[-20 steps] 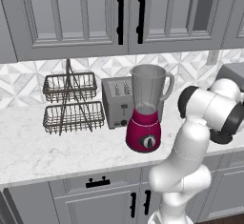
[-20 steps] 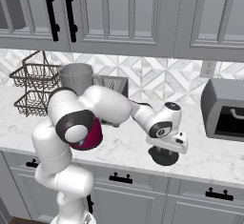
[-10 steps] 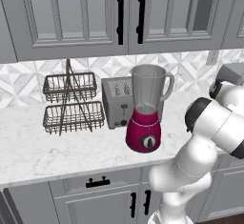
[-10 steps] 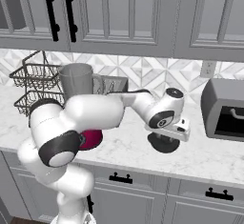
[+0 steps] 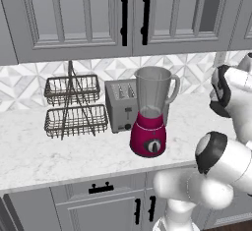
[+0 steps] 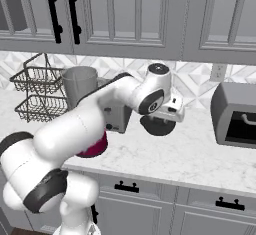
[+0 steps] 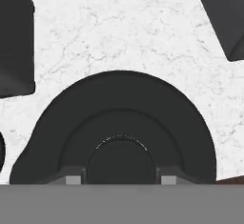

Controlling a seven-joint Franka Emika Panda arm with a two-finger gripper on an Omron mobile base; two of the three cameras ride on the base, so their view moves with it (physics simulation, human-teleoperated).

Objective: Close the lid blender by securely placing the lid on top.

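The blender [image 5: 150, 112] stands on the white marble counter [image 5: 59, 151]. It has a magenta base with a black dial and an open clear jar [image 6: 80, 81] with nothing on its mouth. In the right base view my arm partly hides the magenta base. My gripper [image 6: 167, 115] is shut on the lid [image 6: 157, 127], a round black disc held a little above the counter to the right of the blender. In the hand view the lid [image 7: 119, 118] looms large, and my gripper [image 7: 120, 178] pinches its raised centre knob between the two fingertips [image 7: 73, 178].
A silver two-slot toaster [image 5: 120, 104] stands just behind and left of the blender, with a two-tier wire basket rack [image 5: 74, 107] further left. A dark microwave [image 6: 235, 114] sits at the counter's right end. Grey wall cabinets [image 6: 125, 14] hang above.
The gripper has risen and moved left towards the blender with the lid in it; the lid has come up off the counter. The blender has not moved.
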